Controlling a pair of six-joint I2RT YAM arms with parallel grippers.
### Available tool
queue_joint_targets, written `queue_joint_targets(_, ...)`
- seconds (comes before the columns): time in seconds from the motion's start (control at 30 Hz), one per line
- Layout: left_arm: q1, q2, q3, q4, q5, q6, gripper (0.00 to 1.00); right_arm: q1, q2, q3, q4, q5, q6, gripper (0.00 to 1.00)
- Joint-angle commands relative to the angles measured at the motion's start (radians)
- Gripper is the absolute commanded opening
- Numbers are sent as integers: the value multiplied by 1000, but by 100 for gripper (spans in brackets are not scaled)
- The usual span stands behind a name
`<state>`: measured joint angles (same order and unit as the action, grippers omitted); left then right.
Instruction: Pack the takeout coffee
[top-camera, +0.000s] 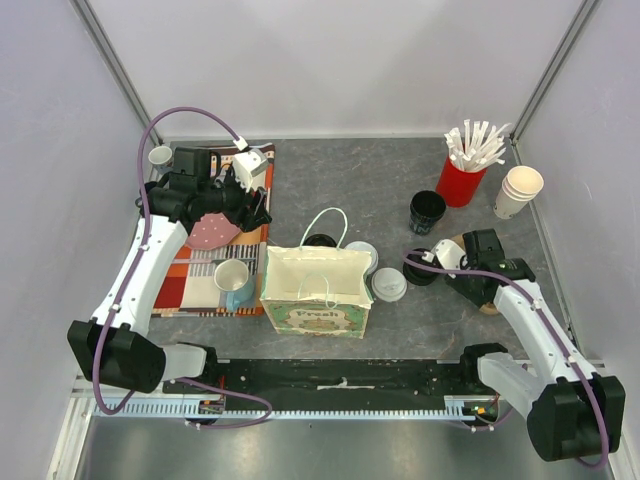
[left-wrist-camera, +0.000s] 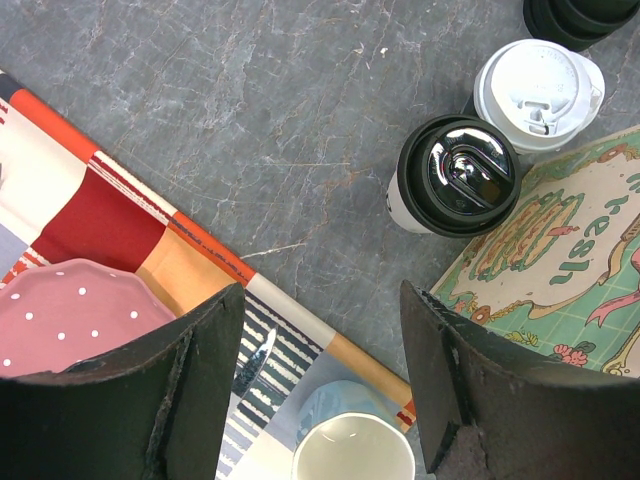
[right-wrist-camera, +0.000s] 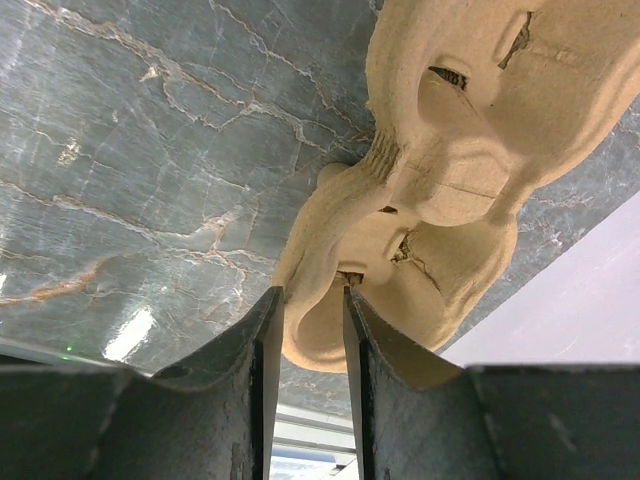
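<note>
Two takeout coffee cups with white lids (top-camera: 362, 255) (top-camera: 388, 284) stand just right of the open paper bag (top-camera: 345, 318). One of them (left-wrist-camera: 538, 90) shows in the left wrist view beside a black-lidded cup (left-wrist-camera: 458, 180). My left gripper (top-camera: 252, 210) (left-wrist-camera: 320, 300) hangs open over the striped placemat (top-camera: 185, 285), holding nothing. At the right, my right gripper (top-camera: 468, 282) (right-wrist-camera: 312, 292) is low over a tan pulp cup carrier (right-wrist-camera: 450, 170). Its jaws are partly open above the carrier's end, not gripping it yet.
A pink dotted plate (left-wrist-camera: 70, 320), a knife (left-wrist-camera: 255, 360) and a blue mug (top-camera: 233, 278) lie on the placemat. A lidless black cup (top-camera: 428, 212), a red cup of straws (top-camera: 460, 180) and stacked paper cups (top-camera: 518, 190) stand at back right.
</note>
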<state>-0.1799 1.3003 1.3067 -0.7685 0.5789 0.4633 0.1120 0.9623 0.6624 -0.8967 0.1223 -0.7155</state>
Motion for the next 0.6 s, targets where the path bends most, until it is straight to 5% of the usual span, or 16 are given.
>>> queue_joint_targets(0.0,-1,-1,8,20,22,38,69,5,0,42,28,43,1,36)
queue_joint_targets(0.33,0,-1,9,17,26,41,69,5,44,129,10,5,17,25)
queue_joint_targets(0.57,-1,1,5,14,24,46,69,5,64,120,-24,-87,19,59)
